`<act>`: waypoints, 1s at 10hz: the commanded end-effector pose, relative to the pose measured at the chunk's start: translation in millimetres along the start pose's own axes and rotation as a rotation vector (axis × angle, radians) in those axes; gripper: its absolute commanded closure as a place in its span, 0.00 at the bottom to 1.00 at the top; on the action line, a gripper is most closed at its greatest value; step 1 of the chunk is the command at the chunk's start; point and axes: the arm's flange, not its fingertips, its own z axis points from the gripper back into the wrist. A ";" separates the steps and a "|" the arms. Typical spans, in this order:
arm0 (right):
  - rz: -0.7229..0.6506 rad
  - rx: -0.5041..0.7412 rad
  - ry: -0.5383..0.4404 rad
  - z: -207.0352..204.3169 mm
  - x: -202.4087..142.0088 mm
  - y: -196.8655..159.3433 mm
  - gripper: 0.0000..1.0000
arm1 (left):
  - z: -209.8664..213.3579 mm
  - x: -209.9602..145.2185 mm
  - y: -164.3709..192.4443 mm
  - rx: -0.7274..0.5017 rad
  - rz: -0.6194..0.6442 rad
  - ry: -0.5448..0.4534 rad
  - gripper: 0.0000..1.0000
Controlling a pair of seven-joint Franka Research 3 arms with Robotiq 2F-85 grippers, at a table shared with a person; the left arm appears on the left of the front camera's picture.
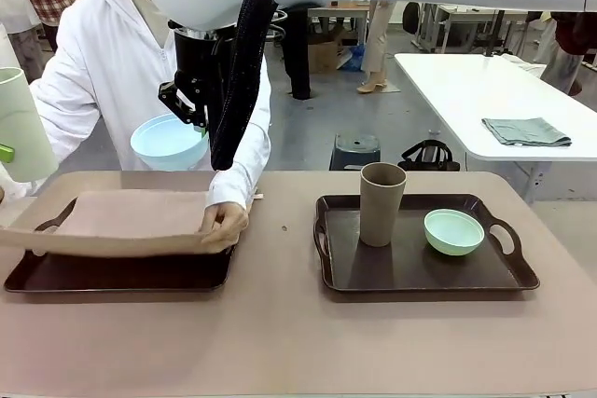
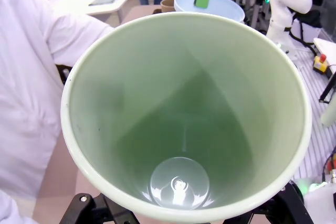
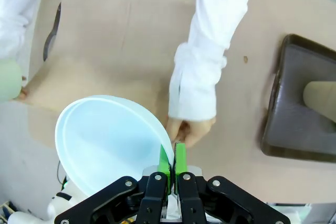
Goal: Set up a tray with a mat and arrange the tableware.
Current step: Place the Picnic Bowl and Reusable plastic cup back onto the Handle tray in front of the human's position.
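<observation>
— What is sitting around the left tray [image 1: 121, 273] right now?

— It is resting on the table [image 1: 280, 342]. A person is holding the mat [image 1: 121, 216] over it, with one hand [image 1: 225, 226] gripping the mat's near right corner. The right tray [image 1: 392, 269] is lying well to the right of the left tray. It is carrying the brown cup [image 1: 381, 202], standing upright, and the pale green bowl [image 1: 454, 232] just beside that cup.

— And what are you carrying yourself?

— My left gripper [image 1: 6, 152] is clamping the pale green cup [image 2: 184, 114], jaws standing wide around its wall. I am holding it mouth up in the air, off the left tray's left end. My right gripper [image 3: 172, 162] is pinching the rim of the light blue bowl [image 3: 107, 142], with the pads pressed together on it. I am holding that bowl in the air above the left tray's near side, close to the person's sleeve [image 3: 210, 51].
</observation>
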 end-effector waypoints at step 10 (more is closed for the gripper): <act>0.010 -0.006 -0.019 -0.5 0.7 0.5 1.00 | 1.7 2.5 -0.4 0.006 -0.020 0.000 1.00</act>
